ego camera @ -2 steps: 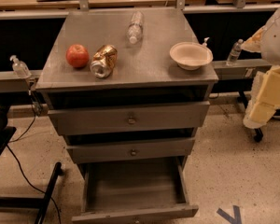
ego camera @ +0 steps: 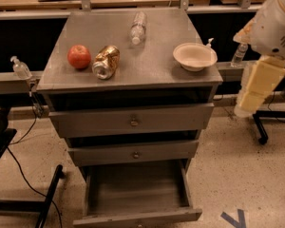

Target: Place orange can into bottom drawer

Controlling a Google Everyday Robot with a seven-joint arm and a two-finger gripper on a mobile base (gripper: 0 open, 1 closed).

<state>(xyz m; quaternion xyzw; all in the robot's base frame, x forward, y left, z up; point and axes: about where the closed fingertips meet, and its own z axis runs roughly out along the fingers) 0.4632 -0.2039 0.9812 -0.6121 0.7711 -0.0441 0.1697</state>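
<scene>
The gripper (ego camera: 251,99) hangs beside the cabinet's (ego camera: 133,77) right side. Its arm (ego camera: 275,23) above is cut off by the right edge and covers the top of a clear bottle (ego camera: 239,56) just up-left of the claw. Down-left of the claw, the bottom drawer (ego camera: 133,191) loses its front panel to the lower edge, the knob barely showing. Left of the claw, the orange can (ego camera: 106,61) has a label too blurred to read. Left of the claw, the gap (ego camera: 128,99) under the cabinet top is too dark to see into. Below the claw, a blue floor marking (ego camera: 235,218) is cropped.
</scene>
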